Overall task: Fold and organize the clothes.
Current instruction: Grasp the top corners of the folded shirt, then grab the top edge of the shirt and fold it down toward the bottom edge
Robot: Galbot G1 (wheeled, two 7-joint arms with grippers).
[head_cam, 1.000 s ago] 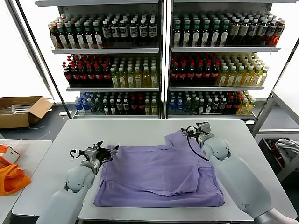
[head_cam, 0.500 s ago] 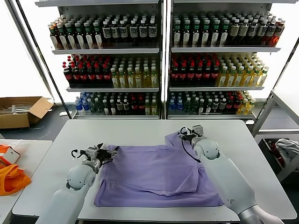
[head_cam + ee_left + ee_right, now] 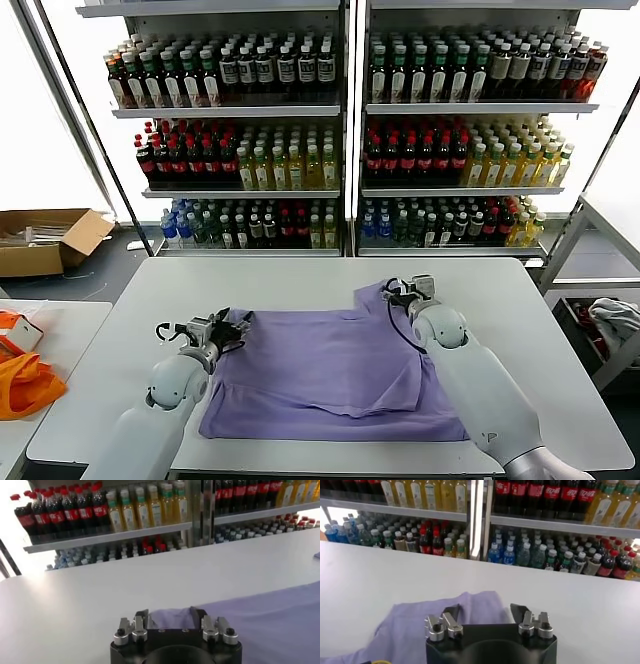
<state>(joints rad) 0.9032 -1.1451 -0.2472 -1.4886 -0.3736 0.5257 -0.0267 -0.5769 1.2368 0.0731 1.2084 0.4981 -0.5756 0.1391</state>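
The lavender T-shirt lies spread on the white table, with a fold running across its right half. My left gripper is low at the shirt's far left corner. In the left wrist view its jaws stand apart with a raised ridge of shirt fabric between them. My right gripper is at the far right corner. In the right wrist view it is open astride a hump of the shirt. No printed graphic shows.
Shelves of bottles stand behind the table. A cardboard box sits on the floor at the far left. An orange bag lies on a side table at the left. A whitish cloth bundle is off to the right.
Both grippers' jaws have narrowed around the shirt's far corners. The right gripper has come down onto the far edge, and the left one has settled slightly lower.
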